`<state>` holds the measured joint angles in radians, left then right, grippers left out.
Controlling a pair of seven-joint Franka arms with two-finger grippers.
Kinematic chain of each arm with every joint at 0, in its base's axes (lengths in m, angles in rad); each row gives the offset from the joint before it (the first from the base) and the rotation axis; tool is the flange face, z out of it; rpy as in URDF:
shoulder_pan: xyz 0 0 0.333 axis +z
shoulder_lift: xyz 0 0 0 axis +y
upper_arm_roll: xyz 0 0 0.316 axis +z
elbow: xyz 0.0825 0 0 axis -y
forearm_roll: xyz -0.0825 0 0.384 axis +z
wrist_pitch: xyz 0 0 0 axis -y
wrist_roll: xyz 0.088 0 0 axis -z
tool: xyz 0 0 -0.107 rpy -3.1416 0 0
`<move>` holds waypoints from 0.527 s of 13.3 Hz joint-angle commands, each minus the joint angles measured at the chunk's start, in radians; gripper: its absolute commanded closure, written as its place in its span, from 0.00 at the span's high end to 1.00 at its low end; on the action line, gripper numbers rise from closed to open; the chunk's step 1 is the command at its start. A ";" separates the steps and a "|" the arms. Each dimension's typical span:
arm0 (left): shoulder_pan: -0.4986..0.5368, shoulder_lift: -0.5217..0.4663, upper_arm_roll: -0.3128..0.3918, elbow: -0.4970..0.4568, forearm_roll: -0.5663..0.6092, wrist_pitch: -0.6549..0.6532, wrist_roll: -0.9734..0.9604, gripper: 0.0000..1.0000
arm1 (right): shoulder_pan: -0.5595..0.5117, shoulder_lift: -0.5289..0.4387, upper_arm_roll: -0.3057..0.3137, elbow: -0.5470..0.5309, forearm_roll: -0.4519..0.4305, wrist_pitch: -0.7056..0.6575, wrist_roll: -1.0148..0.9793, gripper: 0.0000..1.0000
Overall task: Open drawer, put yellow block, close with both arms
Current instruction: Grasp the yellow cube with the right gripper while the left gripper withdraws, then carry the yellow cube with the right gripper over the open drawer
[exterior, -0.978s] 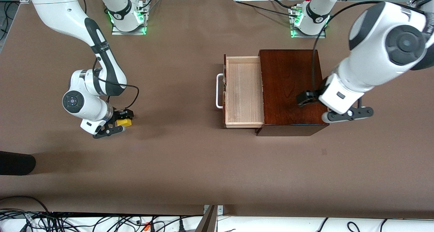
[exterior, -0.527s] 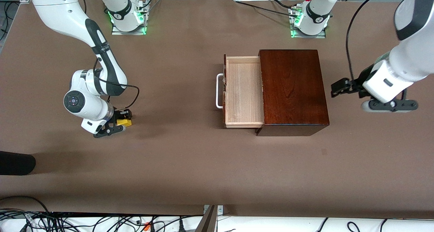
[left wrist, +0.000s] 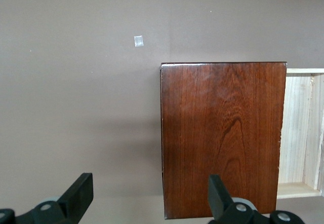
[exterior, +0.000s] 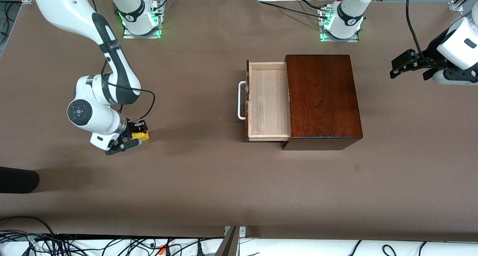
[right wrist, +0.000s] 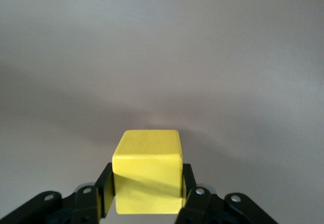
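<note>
Toward the right arm's end of the table, well apart from the box (exterior: 323, 99), the block (exterior: 143, 135) is seen in the front view between the fingers of the right gripper (exterior: 139, 130). Whether it is clear of the table cannot be told from this view. The drawer (exterior: 268, 101) is drawn out of the box, its tray bare, its handle (exterior: 241, 100) pointing toward the right arm's end; its long axis runs from the bases toward the camera. The left gripper (exterior: 401, 64) hangs over bare table at the left arm's end, away from the box, and that arm appears to wait.

In the left wrist view, the left gripper (left wrist: 149, 196) is shown spread wide and empty, with the box top (left wrist: 223, 143) and a strip of the drawer (left wrist: 301, 133) below it.

In the right wrist view, the block (right wrist: 147, 171) is clamped on two opposed flat faces by the pads (right wrist: 106, 191). A cube has no long axis. It is judged light, rigid and somewhat smooth, so a square grip across parallel faces, as taken here, should serve.
</note>
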<state>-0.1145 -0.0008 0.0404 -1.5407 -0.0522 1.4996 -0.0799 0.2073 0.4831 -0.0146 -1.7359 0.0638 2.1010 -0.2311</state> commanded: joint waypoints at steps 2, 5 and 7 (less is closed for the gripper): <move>-0.010 -0.022 0.007 -0.050 -0.003 0.014 0.029 1.00 | 0.006 -0.076 0.093 0.171 0.008 -0.283 -0.008 0.18; -0.011 -0.021 0.006 -0.055 0.041 0.022 0.031 1.00 | 0.009 -0.089 0.252 0.243 0.004 -0.366 -0.013 0.18; -0.013 -0.018 0.004 -0.053 0.060 0.024 0.031 1.00 | 0.068 -0.087 0.355 0.260 -0.053 -0.348 -0.005 0.19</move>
<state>-0.1166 -0.0056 0.0397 -1.5780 -0.0253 1.5084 -0.0703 0.2306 0.3803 0.2649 -1.5126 0.0570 1.7632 -0.2341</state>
